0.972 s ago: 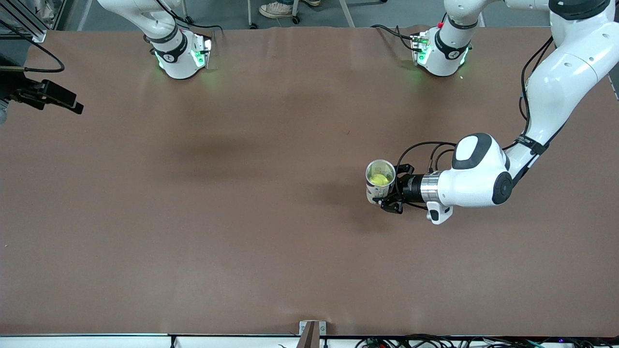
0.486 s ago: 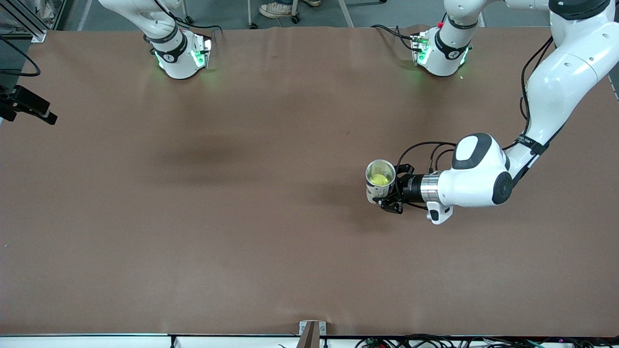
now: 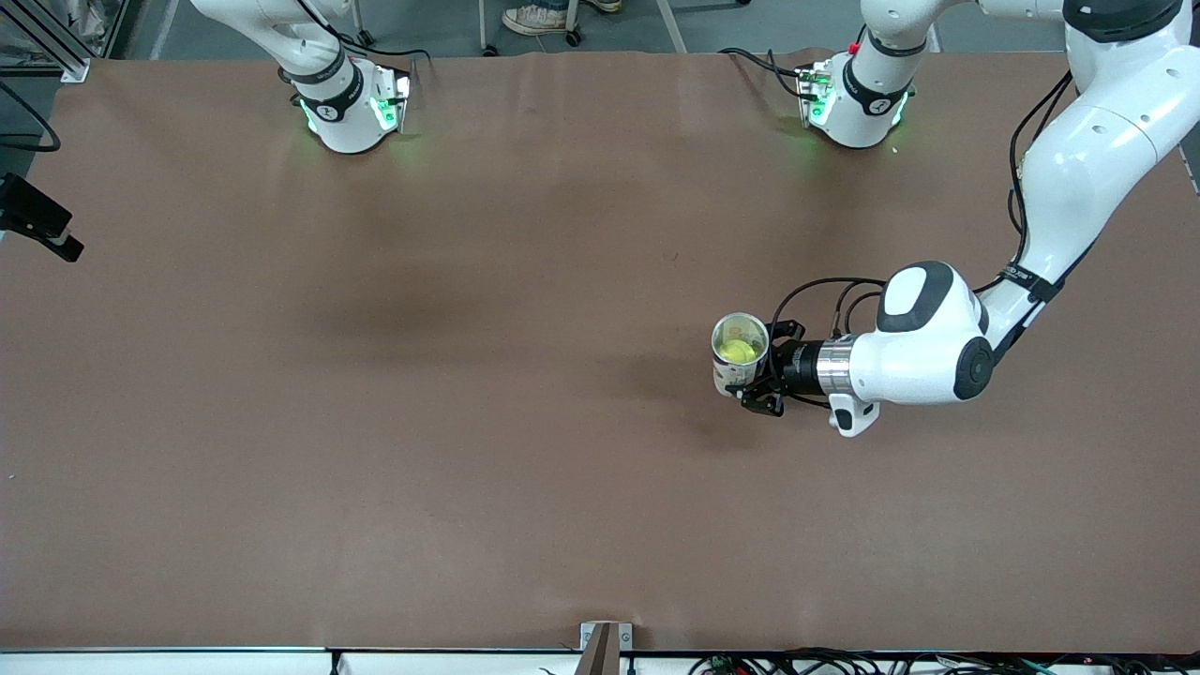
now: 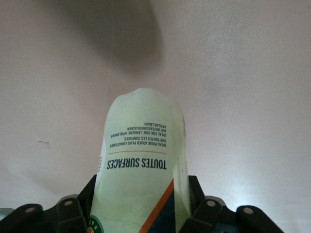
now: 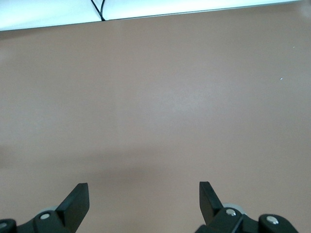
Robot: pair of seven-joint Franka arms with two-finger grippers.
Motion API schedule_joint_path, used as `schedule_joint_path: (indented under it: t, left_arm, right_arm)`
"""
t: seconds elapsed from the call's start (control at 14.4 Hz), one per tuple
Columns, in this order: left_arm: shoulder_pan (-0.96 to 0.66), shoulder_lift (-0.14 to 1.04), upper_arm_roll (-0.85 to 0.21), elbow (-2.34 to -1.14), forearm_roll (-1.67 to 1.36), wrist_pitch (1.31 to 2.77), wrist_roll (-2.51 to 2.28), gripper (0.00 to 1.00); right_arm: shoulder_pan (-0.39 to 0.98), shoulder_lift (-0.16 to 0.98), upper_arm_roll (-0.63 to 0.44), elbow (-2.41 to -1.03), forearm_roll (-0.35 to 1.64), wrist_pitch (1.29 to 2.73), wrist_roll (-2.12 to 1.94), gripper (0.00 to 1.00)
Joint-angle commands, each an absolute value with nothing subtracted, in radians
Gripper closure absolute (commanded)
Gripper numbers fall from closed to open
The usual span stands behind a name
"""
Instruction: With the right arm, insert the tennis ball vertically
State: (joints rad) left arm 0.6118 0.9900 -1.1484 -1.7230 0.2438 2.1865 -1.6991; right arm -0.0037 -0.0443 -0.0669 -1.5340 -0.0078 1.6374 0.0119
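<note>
Clear plastic tube (image 3: 739, 354), fuzzy yellow ball (image 3: 737, 351) inside, clenched by left claw (image 3: 756, 375); right claw (image 5: 144, 200) released.

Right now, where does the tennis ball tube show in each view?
Front view: tennis ball tube upright, mouth open, a tennis ball inside, gripped by the left hand.
Left wrist view: tube fills the centre, between the fingers.
Right wrist view: not in it.
Shared landmark: brown table.

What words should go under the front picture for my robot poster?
The left gripper holds a clear tube upright with a tennis ball inside, while the open right gripper waits at the table's edge.
</note>
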Motion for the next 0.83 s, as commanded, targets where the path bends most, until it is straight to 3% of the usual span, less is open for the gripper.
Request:
schedule_joint_path:
  t: [0.0, 0.76]
  left_arm:
    - [0.440, 0.985, -1.055, -1.669, 0.097, 2.279, -1.597, 0.25]
    - [0.419, 0.991, -1.046, -1.660, 0.058, 2.367, -1.594, 0.25]
  right_arm:
    - [0.015, -0.035, -0.061, -1.522, -0.049, 1.638, 0.006, 0.00]
    - [0.041, -0.028, -0.061, -1.531, -0.052, 1.637, 0.008, 0.00]
